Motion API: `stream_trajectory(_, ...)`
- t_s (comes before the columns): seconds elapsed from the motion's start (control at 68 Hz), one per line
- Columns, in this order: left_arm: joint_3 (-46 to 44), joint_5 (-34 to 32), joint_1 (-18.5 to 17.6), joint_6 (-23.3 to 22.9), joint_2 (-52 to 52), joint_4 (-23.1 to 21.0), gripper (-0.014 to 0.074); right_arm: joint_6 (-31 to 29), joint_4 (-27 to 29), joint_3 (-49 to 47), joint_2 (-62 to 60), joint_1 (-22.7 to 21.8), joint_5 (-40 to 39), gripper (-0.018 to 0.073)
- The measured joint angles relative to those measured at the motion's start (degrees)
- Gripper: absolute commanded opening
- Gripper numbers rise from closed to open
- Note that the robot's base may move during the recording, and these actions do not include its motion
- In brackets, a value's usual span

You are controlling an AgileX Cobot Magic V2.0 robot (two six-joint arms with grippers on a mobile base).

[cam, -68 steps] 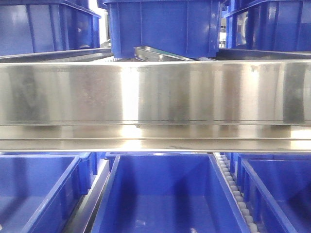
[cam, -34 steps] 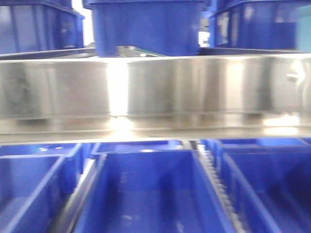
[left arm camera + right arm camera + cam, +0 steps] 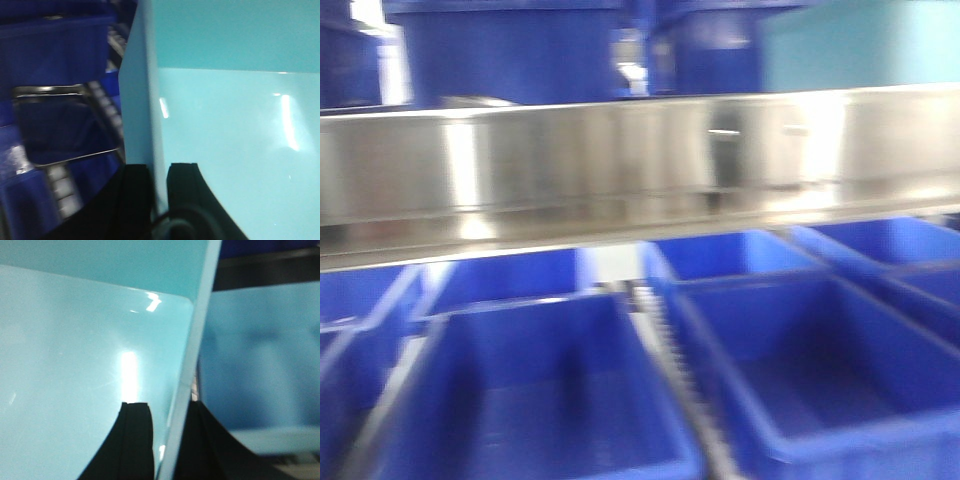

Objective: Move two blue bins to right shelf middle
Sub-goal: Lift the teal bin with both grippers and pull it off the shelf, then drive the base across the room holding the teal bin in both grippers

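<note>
A: The left end effector (image 3: 160, 169) is closed down on the upright wall of a pale blue bin (image 3: 225, 140). One of its black fingers (image 3: 135, 200) is outside the wall and the other is inside.

B: And the right end effector (image 3: 167, 412)?

A: It has the same kind of hold. Its fingers straddle a thin pale blue wall running up the middle of the right wrist view, and the gap between them is no wider than that wall. Both arms grip one and the same bin.

B: Where does the bin show from the front?

A: The pale blue bin (image 3: 860, 45) fills the upper right of the frame, above the steel shelf rail (image 3: 620, 150). Dark blue bins (image 3: 510, 50) stand beside it toward the upper left.

B: And below the rail?

A: Open dark blue bins (image 3: 540, 390) fill the lower half in rows, with a roller track (image 3: 655, 330) between the two nearest. The whole front view is blurred.
</note>
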Motion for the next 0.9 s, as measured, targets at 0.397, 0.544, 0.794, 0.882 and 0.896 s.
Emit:
stream_trajectory(0.397, 0.0, -0.1, 0.0, 0.0, 0.0, 0.0, -0.0111, 0.0, 0.0, 0.0, 0.0, 0.0, 0.0, -0.0151)
stream_trajectory(0.544, 0.0, -0.7, 0.0, 0.0, 0.0, 0.1, -0.0111, 0.0, 0.0, 0.0, 0.0, 0.0, 0.0, -0.0151)
stream_trajectory(0.794, 0.0, -3.4, 0.0, 0.2, 0.0, 0.2, -0.0111, 0.0, 0.0, 0.0, 0.0, 0.0, -0.6, -0.0151)
stream_trajectory(0.882, 0.0, -4.1, 0.0, 0.3, 0.0, 0.3, -0.0111, 0.0, 0.0, 0.0, 0.0, 0.0, -0.7, -0.0151)
stream_trajectory(0.896, 0.0, -4.2, 0.0, 0.3, 0.0, 0.3, -0.0111, 0.0, 0.0, 0.0, 0.0, 0.0, -0.9, -0.0151)
